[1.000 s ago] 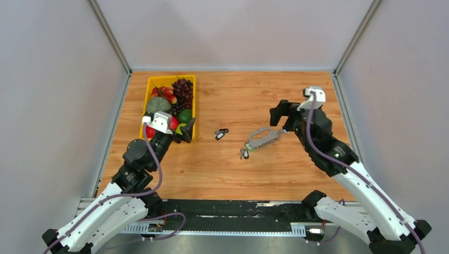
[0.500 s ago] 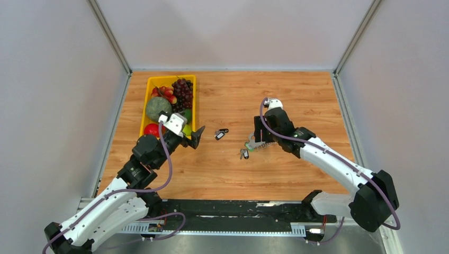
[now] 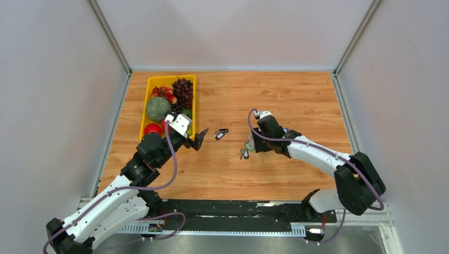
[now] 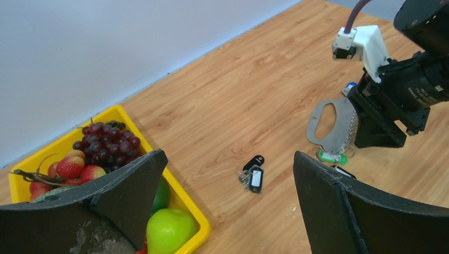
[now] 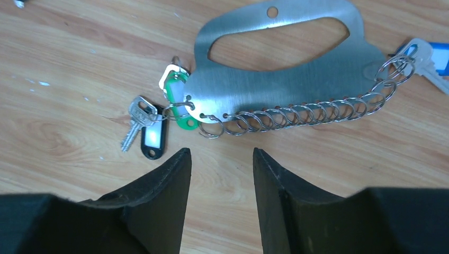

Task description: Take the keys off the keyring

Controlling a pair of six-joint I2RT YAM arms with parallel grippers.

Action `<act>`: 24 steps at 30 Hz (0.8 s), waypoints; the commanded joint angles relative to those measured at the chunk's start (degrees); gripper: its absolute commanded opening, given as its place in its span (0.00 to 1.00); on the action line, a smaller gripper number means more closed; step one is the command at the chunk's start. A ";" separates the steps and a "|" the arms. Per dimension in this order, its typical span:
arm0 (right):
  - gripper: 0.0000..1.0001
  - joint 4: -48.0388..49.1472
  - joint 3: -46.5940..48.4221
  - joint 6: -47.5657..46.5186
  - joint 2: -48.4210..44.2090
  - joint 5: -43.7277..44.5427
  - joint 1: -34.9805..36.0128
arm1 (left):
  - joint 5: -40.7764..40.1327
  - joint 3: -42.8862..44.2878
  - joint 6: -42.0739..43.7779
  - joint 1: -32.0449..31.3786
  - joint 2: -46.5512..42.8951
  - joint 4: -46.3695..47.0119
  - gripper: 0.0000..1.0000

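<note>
The keyring (image 5: 296,69) is a flat silvery plate with a hand slot and a row of small wire rings along one edge; it lies on the wood. Keys hang from it: a green-tagged one (image 5: 177,100), a black-tagged one (image 5: 150,138) and a blue-tagged one (image 5: 431,55). My right gripper (image 5: 221,153) hovers just short of the ring row, jaws partly open, only table between them. In the top view the right gripper (image 3: 258,142) covers most of the keyring. A loose bunch of black-tagged keys (image 4: 253,174) lies ahead of my wide-open left gripper (image 4: 229,156).
A yellow basket (image 3: 145,103) of fruit, with grapes, apples and strawberries, stands at the left, right beside the left gripper (image 3: 200,138). Grey walls close in the table on three sides.
The right arm swung left and down onto the keyring, and its jaws narrowed. The left gripper moved right, away from the basket and closer to the loose keys.
</note>
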 commanded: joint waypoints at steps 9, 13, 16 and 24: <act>0.48 7.94 0.37 -0.92 11.11 0.61 0.07 | 1.82 -0.09 1.73 0.02 -0.14 1.10 1.00; 0.40 8.84 0.40 -0.35 14.28 0.30 0.03 | 1.88 -0.20 1.91 0.00 -0.21 0.98 1.00; 0.14 9.35 -0.51 0.34 14.39 0.47 0.07 | 1.88 -0.21 1.93 0.00 -0.27 0.86 1.00; 0.00 10.74 -2.62 -1.69 0.86 -2.35 0.05 | 3.25 -0.34 1.54 0.00 -0.06 1.35 1.00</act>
